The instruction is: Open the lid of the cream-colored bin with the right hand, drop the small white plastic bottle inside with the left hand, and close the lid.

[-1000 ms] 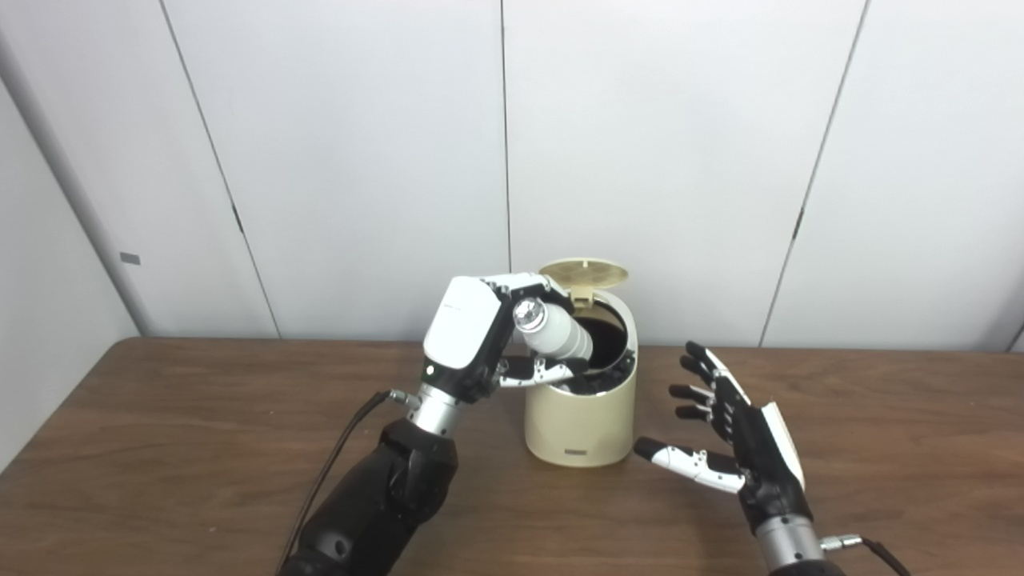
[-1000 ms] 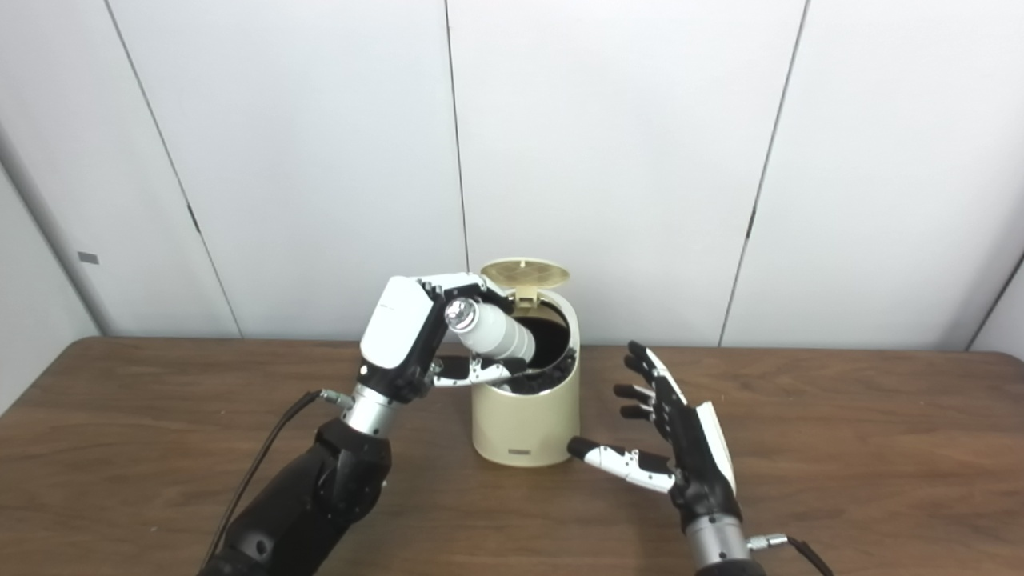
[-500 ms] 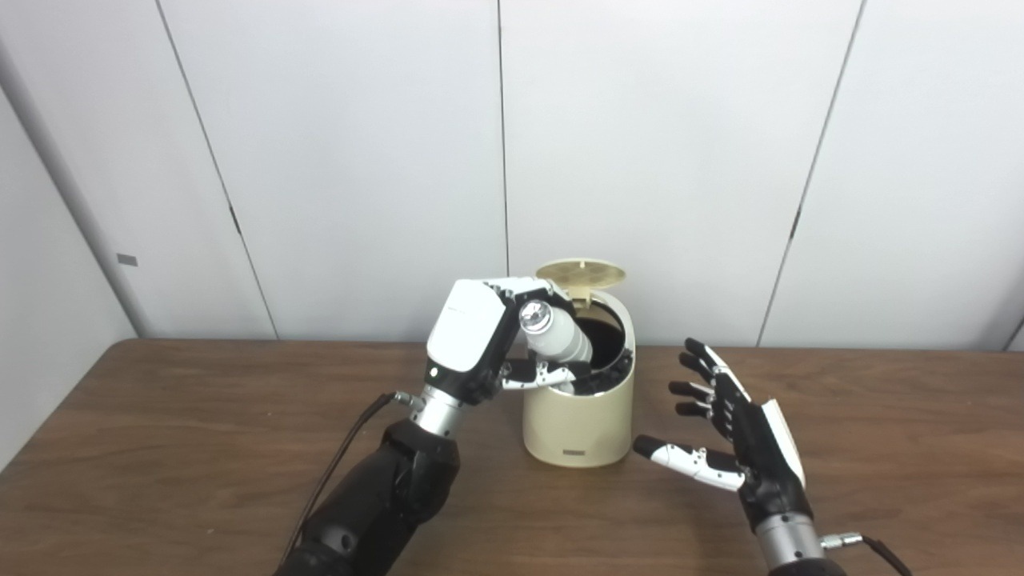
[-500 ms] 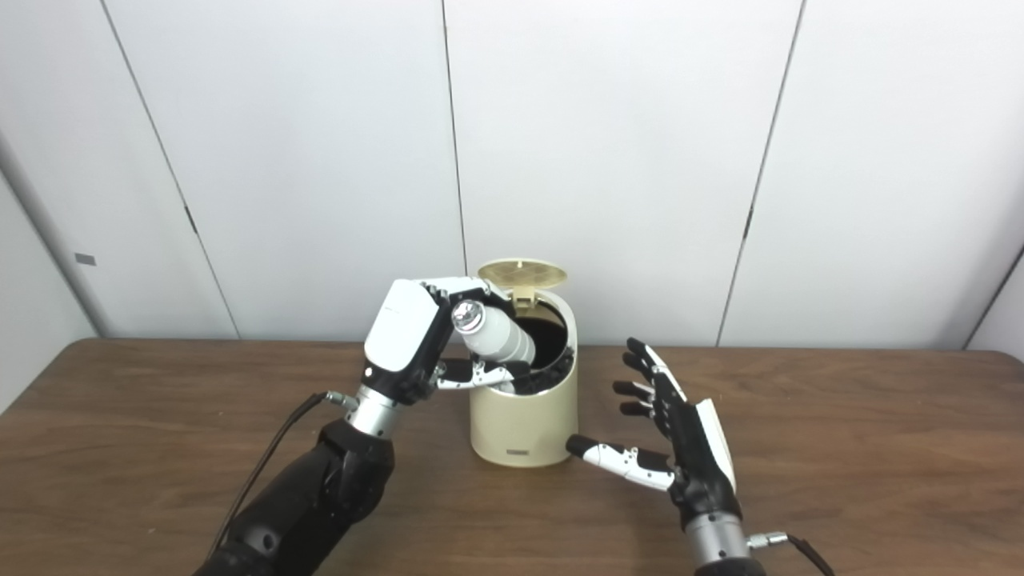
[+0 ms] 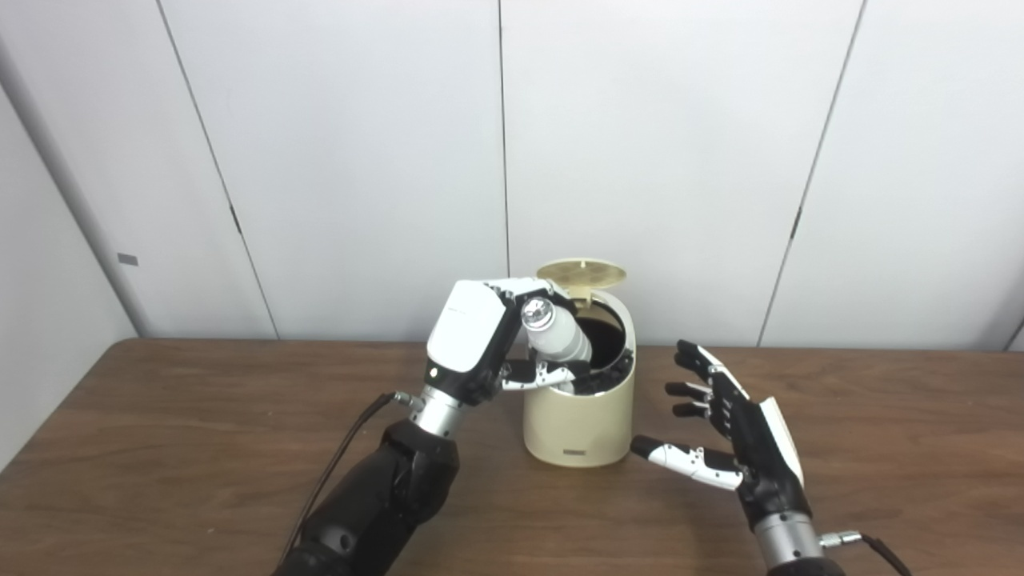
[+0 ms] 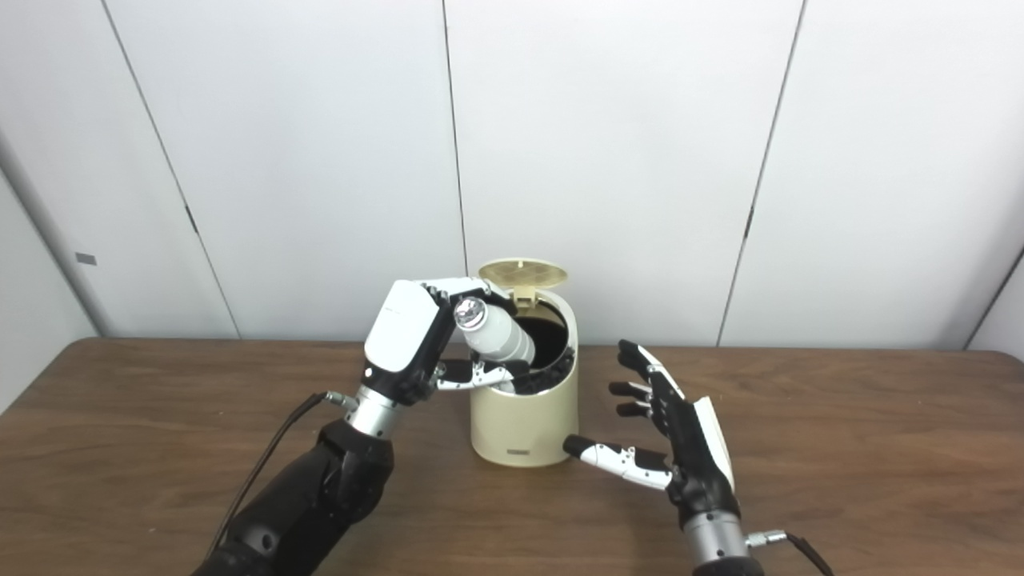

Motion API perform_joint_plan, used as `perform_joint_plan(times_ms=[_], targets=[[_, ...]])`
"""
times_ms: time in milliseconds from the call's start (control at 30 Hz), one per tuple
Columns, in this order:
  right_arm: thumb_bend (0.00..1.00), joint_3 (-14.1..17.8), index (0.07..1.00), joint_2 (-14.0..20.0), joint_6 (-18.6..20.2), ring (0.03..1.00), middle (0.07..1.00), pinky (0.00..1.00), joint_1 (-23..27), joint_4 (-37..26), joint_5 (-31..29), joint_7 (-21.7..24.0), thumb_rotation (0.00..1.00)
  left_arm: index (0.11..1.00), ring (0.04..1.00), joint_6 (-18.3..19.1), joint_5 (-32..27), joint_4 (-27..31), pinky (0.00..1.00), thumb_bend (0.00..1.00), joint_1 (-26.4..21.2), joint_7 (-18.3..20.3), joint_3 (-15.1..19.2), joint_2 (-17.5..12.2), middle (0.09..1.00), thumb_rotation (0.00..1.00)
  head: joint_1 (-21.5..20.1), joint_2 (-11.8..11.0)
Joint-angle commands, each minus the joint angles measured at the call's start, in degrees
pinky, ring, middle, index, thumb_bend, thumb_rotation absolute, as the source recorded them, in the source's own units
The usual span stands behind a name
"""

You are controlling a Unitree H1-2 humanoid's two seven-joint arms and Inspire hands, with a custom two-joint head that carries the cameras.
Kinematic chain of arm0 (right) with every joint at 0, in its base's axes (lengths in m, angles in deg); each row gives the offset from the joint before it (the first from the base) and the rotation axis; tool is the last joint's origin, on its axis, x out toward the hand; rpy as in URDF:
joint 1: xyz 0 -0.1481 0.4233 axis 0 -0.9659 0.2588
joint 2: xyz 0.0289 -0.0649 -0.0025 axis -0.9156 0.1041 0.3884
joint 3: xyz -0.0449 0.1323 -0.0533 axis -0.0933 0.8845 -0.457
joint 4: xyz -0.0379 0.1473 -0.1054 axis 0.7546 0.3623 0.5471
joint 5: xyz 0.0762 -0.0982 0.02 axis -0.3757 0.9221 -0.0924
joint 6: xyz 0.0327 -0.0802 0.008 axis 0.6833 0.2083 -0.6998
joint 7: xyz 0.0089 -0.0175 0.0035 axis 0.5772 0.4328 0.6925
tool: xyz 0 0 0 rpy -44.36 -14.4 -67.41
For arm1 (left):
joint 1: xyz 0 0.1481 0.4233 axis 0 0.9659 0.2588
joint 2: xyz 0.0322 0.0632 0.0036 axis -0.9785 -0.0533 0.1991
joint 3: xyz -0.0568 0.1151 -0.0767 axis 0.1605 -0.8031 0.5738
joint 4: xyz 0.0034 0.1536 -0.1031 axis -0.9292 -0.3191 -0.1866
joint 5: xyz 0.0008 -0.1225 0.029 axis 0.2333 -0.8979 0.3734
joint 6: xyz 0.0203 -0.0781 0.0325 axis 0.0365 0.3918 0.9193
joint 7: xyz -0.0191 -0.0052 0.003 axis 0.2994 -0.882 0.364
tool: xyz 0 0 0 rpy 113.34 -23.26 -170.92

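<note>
The cream-colored bin (image 5: 578,420) stands on the table with its round lid (image 5: 582,273) swung up and open at the back. My left hand (image 5: 480,340) is at the bin's left rim, shut on the small white plastic bottle (image 5: 558,340), which tilts with its bottom end down inside the opening and its silver cap toward me. My right hand (image 5: 736,432) is open and empty, just right of the bin, thumb pointing at the bin's base, not touching it. The same scene shows in the right eye view, with the bin (image 6: 524,420) and the bottle (image 6: 498,336).
The brown wooden table (image 5: 160,448) carries only the bin. White wall panels (image 5: 360,160) stand close behind the table. A black cable (image 5: 336,456) runs from my left wrist down toward the table's front edge.
The bottle has stayed at about the same tilt and depth in the bin opening. My right hand has shifted slightly left toward the bin.
</note>
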Motion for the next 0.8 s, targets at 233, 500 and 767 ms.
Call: perform_joint_plan(times_ms=[233,500,767], targets=[[0.87,-0.32,0.871,-0.11,-2.74,0.747,0.871,0.67,1.89,-0.91,-0.53,-0.17,0.3,0.551,0.437,-0.96,-0.9,2.23,0.36,0.48,-2.2,-0.58,0.49,-1.23,0.511,0.0,0.25,0.45],[0.87,-0.34,0.876,-0.04,-1.87,0.747,0.872,0.67,1.93,-1.32,-0.35,-0.04,0.3,0.566,0.444,-0.95,-1.25,3.4,0.32,0.47,-1.43,0.71,1.63,-0.86,0.519,0.0,0.44,0.61],[0.87,-0.38,0.878,-0.11,-2.28,0.748,0.872,0.66,2.07,-0.9,-0.09,-0.22,0.3,0.567,0.445,-0.93,-0.25,3.4,0.33,0.47,-1.57,0.04,1.76,-0.96,0.516,0.0,0.6,0.66]])
